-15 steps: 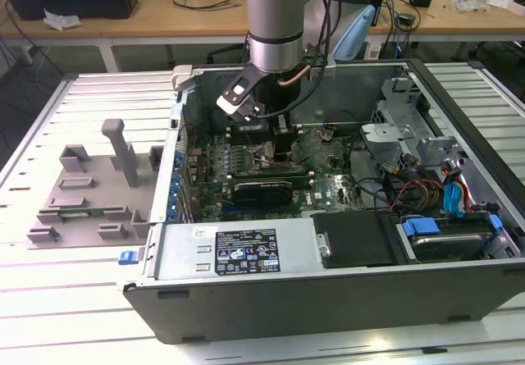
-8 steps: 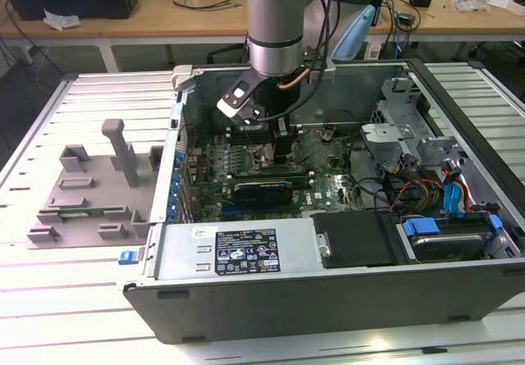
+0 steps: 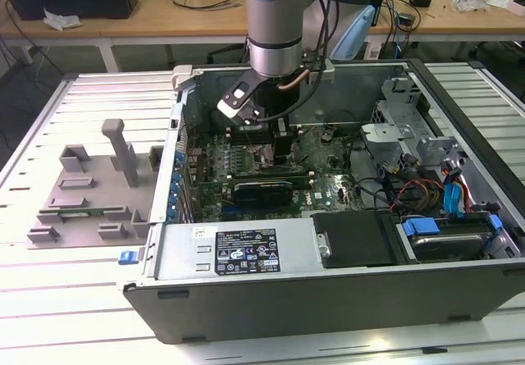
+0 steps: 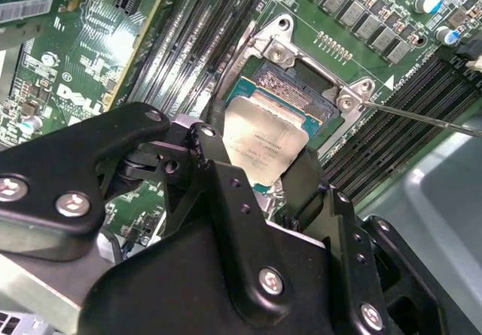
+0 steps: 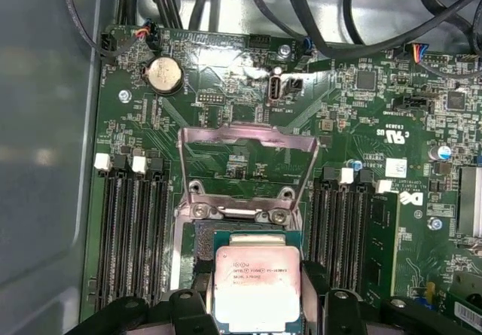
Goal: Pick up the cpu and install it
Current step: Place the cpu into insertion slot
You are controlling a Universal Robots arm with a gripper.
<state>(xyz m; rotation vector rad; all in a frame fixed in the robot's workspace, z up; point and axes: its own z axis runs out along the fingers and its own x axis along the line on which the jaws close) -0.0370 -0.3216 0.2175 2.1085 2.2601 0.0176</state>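
We are gripping cpu [image 5: 257, 286], gripper [image 4: 256, 165] pinched narrow on its opposite edges, right over open socket [image 4: 297, 86] inside computer case [image 3: 344, 299], upper middle of exterior view. Pickup done; seating we are judging unfinished; retention frame [image 5: 226, 134] standing raised, unlatched.

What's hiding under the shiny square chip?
The open socket on the green board; its edge peeks out past the chip. The socket's middle is covered, so I cannot tell whether the chip touches it.
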